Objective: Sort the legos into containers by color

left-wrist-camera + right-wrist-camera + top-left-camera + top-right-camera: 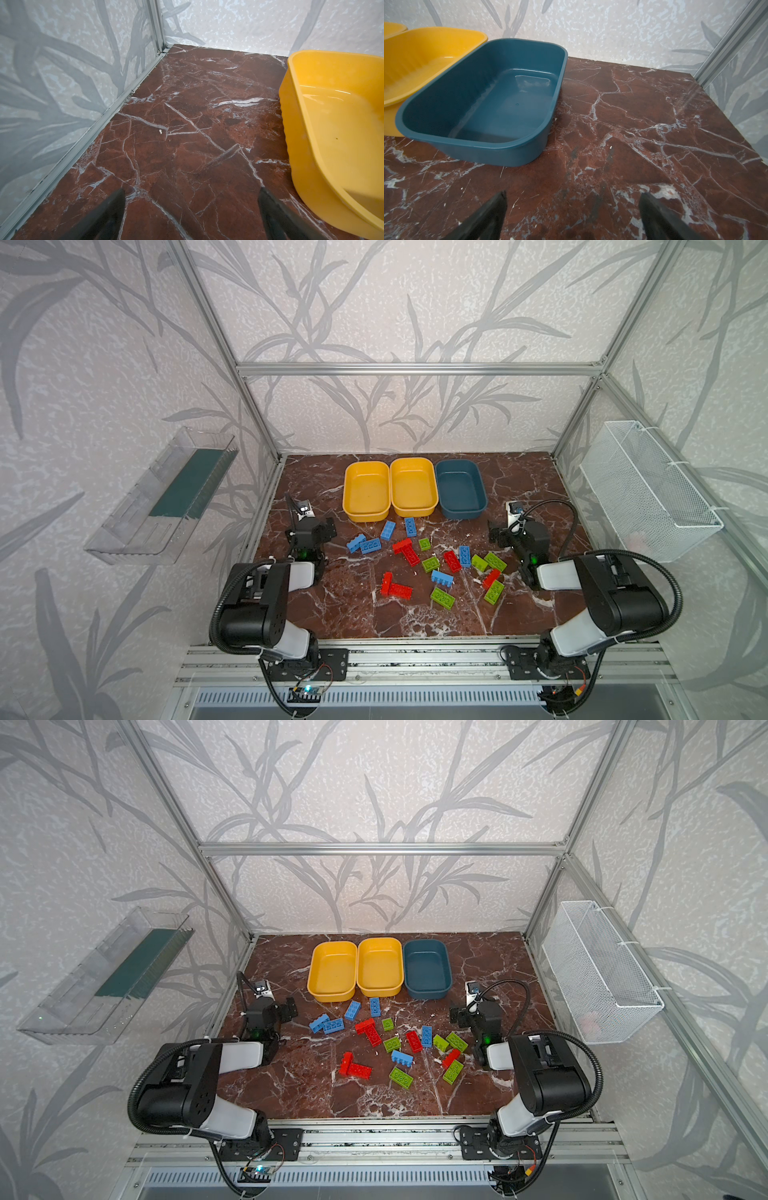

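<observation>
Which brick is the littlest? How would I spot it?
Find the middle tub, yellow, at the back of the table. Straight before it lies a blue brick; the green brick next to that is it. It looks square, smaller than the other greens.

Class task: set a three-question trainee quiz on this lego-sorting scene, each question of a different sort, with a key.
1. True or false: all the legos lie on the marble table, none in a tub.
2. Which tub stands nearest the right gripper? A) the teal tub B) the middle yellow tub C) the far yellow tub
3. Fill in: the left gripper is ___ and holds nothing.
Key: 1 true; 2 A; 3 open.
</observation>
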